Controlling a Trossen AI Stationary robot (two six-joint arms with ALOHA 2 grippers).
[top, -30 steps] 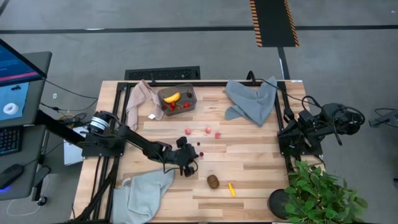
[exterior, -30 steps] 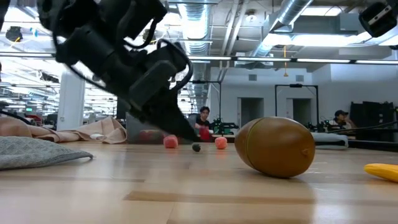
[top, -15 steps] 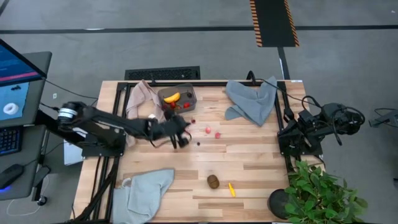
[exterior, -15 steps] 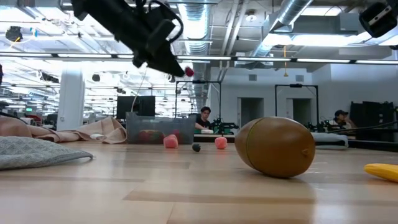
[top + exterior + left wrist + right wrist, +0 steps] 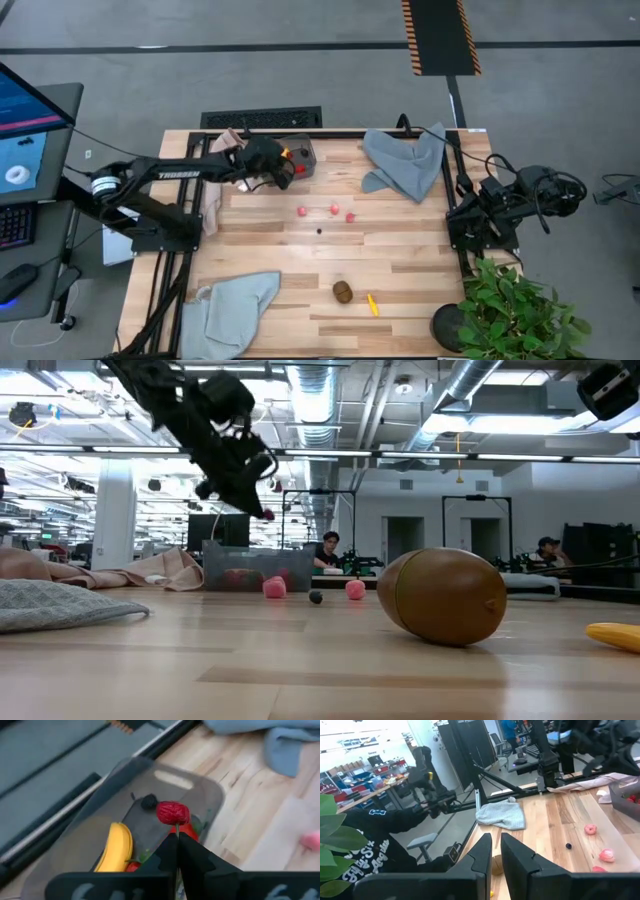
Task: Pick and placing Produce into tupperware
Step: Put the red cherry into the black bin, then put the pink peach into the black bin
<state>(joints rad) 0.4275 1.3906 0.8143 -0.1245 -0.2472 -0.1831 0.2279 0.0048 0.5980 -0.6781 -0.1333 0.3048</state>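
Left wrist view: left gripper (image 5: 177, 836) is pinched on a red berry (image 5: 173, 813) above the tub (image 5: 200, 790), at the table's 11 o'clock. Berry looks light, round, slippery; pinch its middle. Right gripper (image 5: 492, 842), at 3 o'clock, stands slightly apart.

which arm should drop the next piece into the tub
The left. Its gripper is shut on a red berry right over the tupperware; the right gripper waits at the table's right edge.
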